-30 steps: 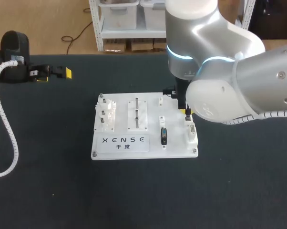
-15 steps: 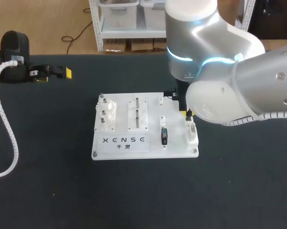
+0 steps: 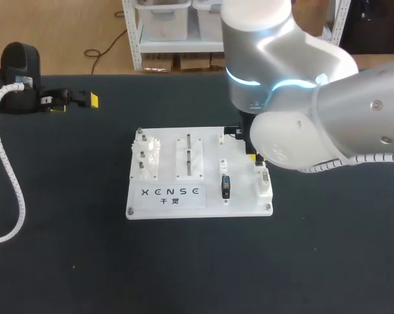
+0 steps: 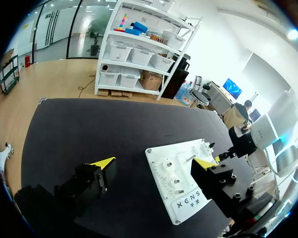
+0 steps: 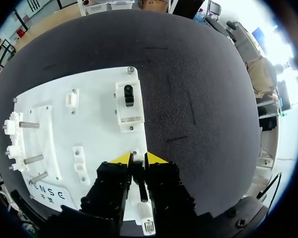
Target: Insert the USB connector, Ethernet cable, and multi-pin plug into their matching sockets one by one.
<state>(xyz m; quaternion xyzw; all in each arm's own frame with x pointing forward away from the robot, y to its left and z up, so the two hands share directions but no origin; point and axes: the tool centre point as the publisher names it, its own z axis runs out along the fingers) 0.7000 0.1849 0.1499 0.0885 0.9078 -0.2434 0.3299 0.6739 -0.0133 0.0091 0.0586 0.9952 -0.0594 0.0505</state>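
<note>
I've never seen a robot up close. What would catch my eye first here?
The big silver right arm fills the right side of the head view, its gripper down over the right end of a white board in the middle of the black table. Far off at the table's left rear, the left gripper sits with its yellow tips spread open.

board (image 3: pixel 197 204) mid-table, right tool (image 5: pixel 137 161) above it; left tool (image 3: pixel 79 99) far left

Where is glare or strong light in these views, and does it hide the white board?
Head view: bright highlights on the right arm, which hides part of the board. Right wrist view: board evenly lit; the room beyond glares. Left wrist view: likewise.
</note>
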